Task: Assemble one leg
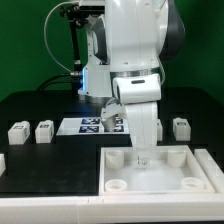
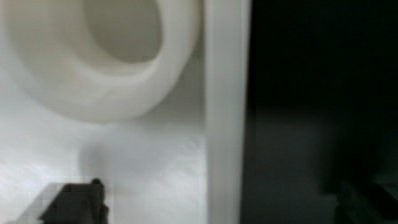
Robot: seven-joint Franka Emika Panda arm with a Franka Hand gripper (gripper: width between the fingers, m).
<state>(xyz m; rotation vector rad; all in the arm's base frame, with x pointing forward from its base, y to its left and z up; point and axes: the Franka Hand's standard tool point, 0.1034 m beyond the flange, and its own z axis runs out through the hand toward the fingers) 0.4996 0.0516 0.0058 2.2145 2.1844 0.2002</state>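
The large white tray-like piece [image 1: 160,172] with round corner sockets lies at the front on the exterior view's right. My gripper [image 1: 143,153] reaches straight down onto its far rim. In the wrist view my gripper [image 2: 214,208] has its jaws wide apart, astride the tray's wall [image 2: 226,110], with nothing held between them. One dark fingertip [image 2: 75,204] shows over the tray's floor. A round socket [image 2: 107,45] lies just ahead. Two legs [image 1: 18,130] [image 1: 44,130] stand on the exterior view's left, and two more stand on its right, all apart from the gripper.
The marker board [image 1: 82,125] lies on the black table behind the tray, partly hidden by the arm. A white part [image 1: 2,161] shows at the exterior view's left edge. The table's front edge runs just below the tray.
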